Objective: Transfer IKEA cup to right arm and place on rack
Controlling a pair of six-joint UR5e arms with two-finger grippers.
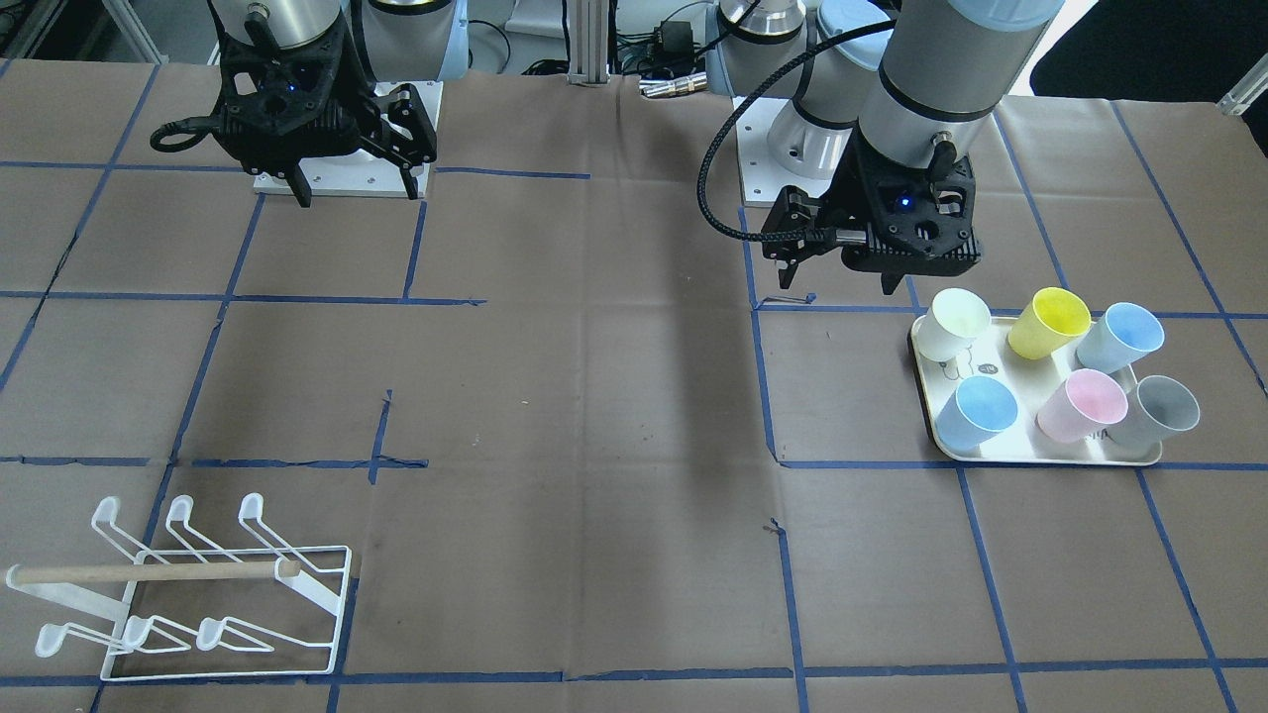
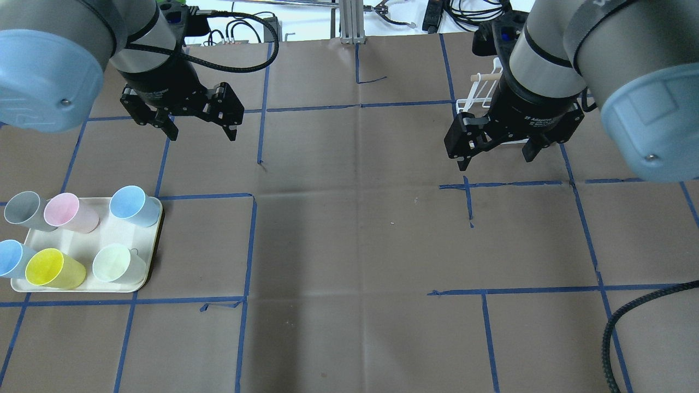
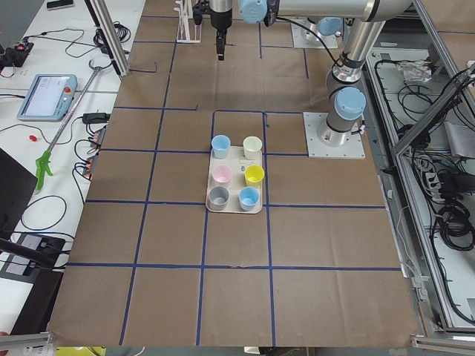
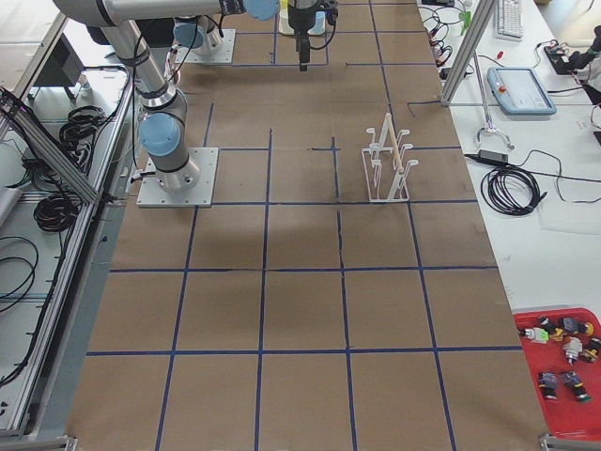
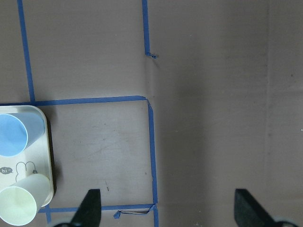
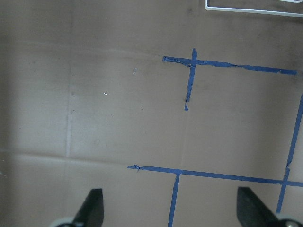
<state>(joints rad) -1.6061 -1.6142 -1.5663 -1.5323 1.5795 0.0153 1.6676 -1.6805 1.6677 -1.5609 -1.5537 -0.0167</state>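
Note:
Several pastel cups stand on a cream tray at the table's left side: grey, pink, blue, yellow, pale green and a second blue one. My left gripper hangs open and empty above the table, beyond the tray. The wrist view shows its fingertips wide apart beside the blue cup and the pale cup. My right gripper is open and empty, high above the table, well short of the white wire rack, which holds no cup.
The rack is partly hidden behind the right arm in the overhead view; it shows whole in the exterior right view. Brown paper with blue tape lines covers the table. A red tray of small parts lies off the table.

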